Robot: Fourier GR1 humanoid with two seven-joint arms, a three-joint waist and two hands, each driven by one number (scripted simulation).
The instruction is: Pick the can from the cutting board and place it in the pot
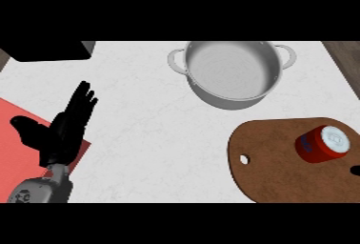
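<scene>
The pick is not yet begun: 1 can (pixel 323 144) sits untouched on the 1 cutting board (pixel 277 167), well apart from the 1 pot (pixel 232 71) beyond it. The left hand (pixel 67 126) rests at the left, fingers straight and slightly spread, holding nothing, while the right hand (pixel 355 169) shows only a dark tip beside the can, so I cannot tell its pose. Next, I judge, it must reach in and curl round the can.

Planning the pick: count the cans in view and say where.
1. The can rests on the cutting board, lower right. None shows inside the pot.
</scene>
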